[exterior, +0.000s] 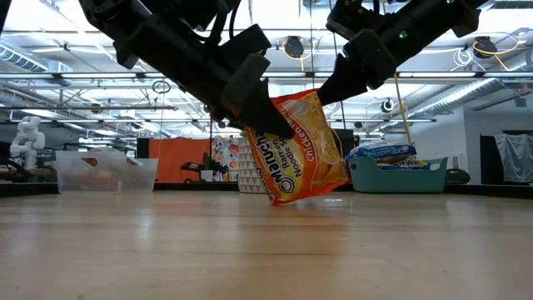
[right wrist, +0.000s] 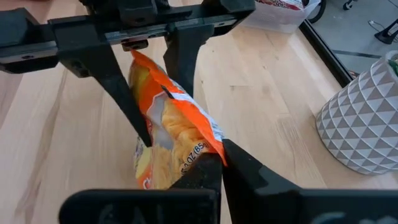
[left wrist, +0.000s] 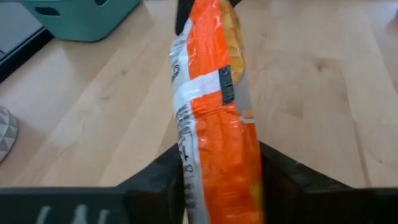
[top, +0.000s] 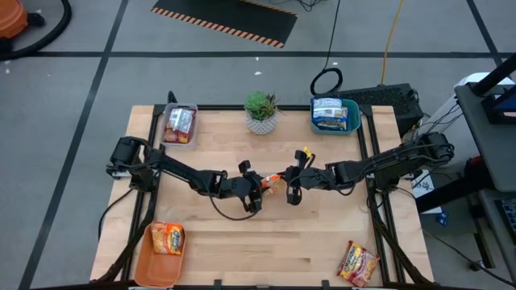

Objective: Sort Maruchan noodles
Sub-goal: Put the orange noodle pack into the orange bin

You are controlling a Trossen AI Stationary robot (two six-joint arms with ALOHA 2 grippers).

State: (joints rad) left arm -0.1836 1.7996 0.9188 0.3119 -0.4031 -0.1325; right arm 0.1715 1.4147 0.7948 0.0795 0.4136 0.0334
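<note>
Orange-yellow noodle packet (exterior: 301,146) (white strip along its seam), teal tray (top: 352,122), triangle-patterned white pot (right wrist: 364,118).

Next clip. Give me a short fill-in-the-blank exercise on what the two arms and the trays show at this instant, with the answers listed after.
1. Both pincers grip one ____ noodle packet above the table middle.
2. The teal tray at the far right corner holds ____ packets.
3. A single packet lies loose near the front ____ corner of the table.
4. The potted plant stands between the clear tray and the ____ tray.

Missing words: orange; blue-white; right; teal
</note>
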